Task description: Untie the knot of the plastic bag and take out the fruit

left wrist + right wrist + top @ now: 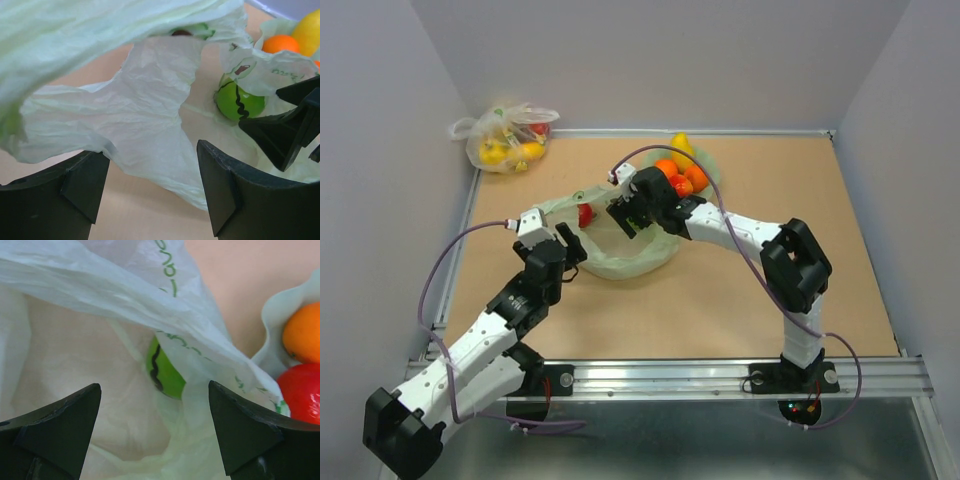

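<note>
Plastic bag [630,262] lies open on the worktop [740,300] centre with a green dark-marked fruit [239,101] inside, the left gripper [575,243] at its left edge and the right gripper [628,222] over its mouth, both with jaws spread wide apart and clamping nothing.

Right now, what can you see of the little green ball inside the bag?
The green fruit is small, round and glossy like plastic, bright green with a wavy dark line down its side. It lies low inside the opened pale green plastic bag, partly veiled by a fold of film. Only the bag touches it.
</note>
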You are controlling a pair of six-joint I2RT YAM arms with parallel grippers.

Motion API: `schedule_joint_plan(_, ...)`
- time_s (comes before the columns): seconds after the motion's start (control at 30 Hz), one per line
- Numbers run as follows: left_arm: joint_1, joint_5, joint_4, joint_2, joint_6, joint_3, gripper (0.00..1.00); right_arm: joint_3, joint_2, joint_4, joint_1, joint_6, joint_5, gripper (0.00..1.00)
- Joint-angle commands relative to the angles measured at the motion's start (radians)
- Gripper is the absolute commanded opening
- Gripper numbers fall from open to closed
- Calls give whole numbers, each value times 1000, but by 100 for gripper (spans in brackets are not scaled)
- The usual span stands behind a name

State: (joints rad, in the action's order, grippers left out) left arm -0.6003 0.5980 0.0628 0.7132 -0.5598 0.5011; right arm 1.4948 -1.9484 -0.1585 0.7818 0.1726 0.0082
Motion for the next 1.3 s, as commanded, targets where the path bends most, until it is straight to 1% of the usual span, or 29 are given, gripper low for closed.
schedule_joint_plan(0.0, 0, 5, -50, 60, -41, 10, 83, 90, -13, 34, -1, 42, 145, 93)
schedule_joint_plan(0.03, 0, 0, -58, 60, -42, 13, 84, 93, -23, 36, -1, 50, 150, 93)
schedule_joint_plan(0.13, 0, -1, -90, 129, -54, 20, 85, 102, -67, 37, -1, 64, 165, 93)
schedule_joint_plan(0.17, 2, -1, -92, 162, -57, 25, 88, 110, -81, 37, -1, 61, 171, 93)
schedule_joint_plan(0.27, 4, -10, -89, 207, -60, 43, 88, 119, -118, 39, -1, 44, 190, 93)
schedule_joint_plan(0.4, 7, -12, -93, 200, -63, 33, 88, 93, -147, 39, -1, -4, 150, 90)
schedule_joint_plan(0.5, 14, -10, -98, 183, -66, 13, 88, 59, -138, 39, -1, -45, 98, 82)
schedule_joint_plan(0.53, 16, -12, -98, 181, -68, 11, 88, 52, -132, 37, 0, -56, 79, 81)
schedule_joint_plan(0.77, 36, -23, -97, 181, -69, 5, 87, -19, -74, 30, 30, -166, -167, 66)
schedule_joint_plan(0.83, 42, -23, -97, 177, -66, 2, 87, -33, -54, 25, 37, -217, -244, 63)
schedule_joint_plan(0.87, 45, -23, -95, 175, -66, 1, 87, -47, -29, 25, 43, -244, -308, 63)
schedule_joint_plan(0.93, 48, -27, -92, 173, -65, -3, 87, -60, -3, 20, 48, -265, -339, 63)
schedule_joint_plan(1.03, 53, -35, -92, 173, -65, -6, 87, -83, 57, 13, 48, -272, -318, 63)
schedule_joint_plan(1.17, 59, -33, -90, 181, -61, -6, 87, -85, 112, 4, 48, -237, -179, 63)
schedule_joint_plan(1.23, 59, -32, -84, 183, -61, -3, 87, -70, 132, 1, 50, -216, -171, 63)
schedule_joint_plan(1.27, 60, -32, -83, 186, -61, -1, 86, -61, 138, -1, 51, -194, -192, 63)
